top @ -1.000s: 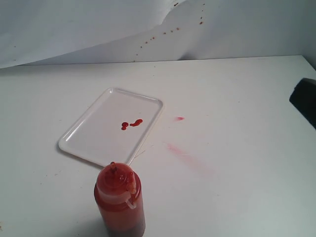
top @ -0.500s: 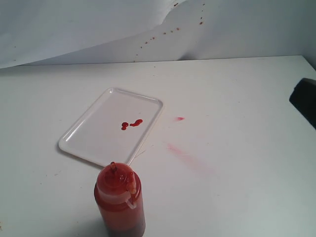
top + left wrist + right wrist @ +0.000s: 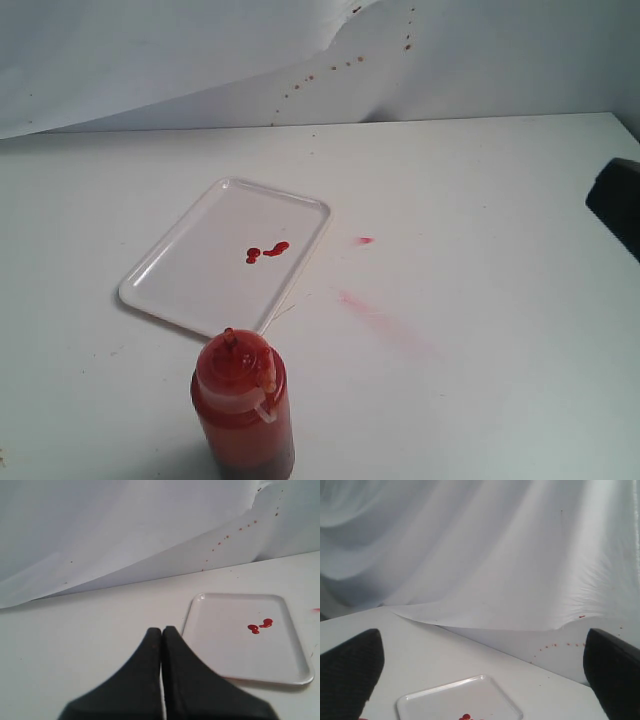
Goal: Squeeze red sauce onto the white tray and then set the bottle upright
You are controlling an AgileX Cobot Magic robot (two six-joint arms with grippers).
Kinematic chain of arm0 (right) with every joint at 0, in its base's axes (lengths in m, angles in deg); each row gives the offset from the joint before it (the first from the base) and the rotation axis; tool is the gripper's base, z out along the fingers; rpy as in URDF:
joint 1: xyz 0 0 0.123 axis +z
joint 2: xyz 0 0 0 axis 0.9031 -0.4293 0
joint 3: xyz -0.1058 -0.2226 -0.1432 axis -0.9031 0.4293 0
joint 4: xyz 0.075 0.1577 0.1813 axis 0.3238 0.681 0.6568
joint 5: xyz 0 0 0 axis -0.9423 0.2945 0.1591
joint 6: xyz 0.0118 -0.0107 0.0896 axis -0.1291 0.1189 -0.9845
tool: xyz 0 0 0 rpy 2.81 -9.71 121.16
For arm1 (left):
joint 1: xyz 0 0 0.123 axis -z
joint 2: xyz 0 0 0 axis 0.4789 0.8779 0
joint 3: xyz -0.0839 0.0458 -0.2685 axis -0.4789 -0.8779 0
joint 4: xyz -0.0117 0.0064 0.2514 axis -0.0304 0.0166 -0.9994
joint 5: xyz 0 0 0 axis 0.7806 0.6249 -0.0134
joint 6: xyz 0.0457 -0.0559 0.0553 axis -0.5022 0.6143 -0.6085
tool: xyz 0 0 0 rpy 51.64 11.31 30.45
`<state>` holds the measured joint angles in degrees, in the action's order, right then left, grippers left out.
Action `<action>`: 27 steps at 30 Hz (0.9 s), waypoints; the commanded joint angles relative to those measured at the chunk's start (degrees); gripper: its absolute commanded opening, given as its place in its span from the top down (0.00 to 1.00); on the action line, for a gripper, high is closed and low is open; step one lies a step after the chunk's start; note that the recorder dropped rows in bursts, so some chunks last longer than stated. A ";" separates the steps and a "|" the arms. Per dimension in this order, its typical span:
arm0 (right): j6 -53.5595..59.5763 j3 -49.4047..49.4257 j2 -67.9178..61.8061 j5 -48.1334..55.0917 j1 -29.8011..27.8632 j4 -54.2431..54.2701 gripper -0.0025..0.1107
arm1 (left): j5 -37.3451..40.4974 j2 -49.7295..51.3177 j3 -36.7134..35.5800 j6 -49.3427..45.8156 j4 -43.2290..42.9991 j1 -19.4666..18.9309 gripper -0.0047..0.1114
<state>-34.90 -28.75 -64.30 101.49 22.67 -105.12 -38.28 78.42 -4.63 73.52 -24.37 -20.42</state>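
The bottle [image 3: 243, 405] stands upright on the table at the near edge of the exterior view, red nozzle up and tethered cap hanging at its side, with no gripper touching it. Just beyond it lies the white tray [image 3: 190, 270], with a few small blobs of red sauce [image 3: 266, 251] near its middle. My left gripper [image 3: 162, 630] is shut and empty, hovering short of the tray [image 3: 225, 650] and its sauce [image 3: 260, 626]. My right gripper [image 3: 481, 645] is wide open and empty, with the tray [image 3: 445, 702] and sauce [image 3: 466, 716] far beyond its fingers.
A faint pink smear [image 3: 385, 322] and a small red spot [image 3: 364, 240] mark the table right of the tray. Brownish-red specks [image 3: 330, 68] dot the white backdrop sheet. A dark part of the right arm [image 3: 615, 200] shows at the right edge.
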 commanded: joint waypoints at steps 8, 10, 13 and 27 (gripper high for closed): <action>-0.32 0.31 0.14 -0.03 0.23 -0.36 0.05 | -0.64 -0.24 -0.21 -0.13 -0.21 -5.92 0.96; -0.32 0.31 0.14 -0.03 0.23 -0.36 0.05 | -0.64 -0.24 -0.21 -0.13 -0.63 -8.56 0.96; -0.33 0.31 0.14 -0.25 0.23 -0.36 0.05 | -0.64 -0.24 -0.21 -0.13 -0.63 -11.24 0.96; -0.19 0.31 -0.63 -2.34 -5.22 -0.47 0.05 | -0.64 -0.24 -0.21 -0.13 -0.63 -11.83 0.96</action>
<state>-35.03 -28.75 -64.30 100.32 21.00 -105.12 -38.51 78.42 -4.63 73.52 -24.83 -31.99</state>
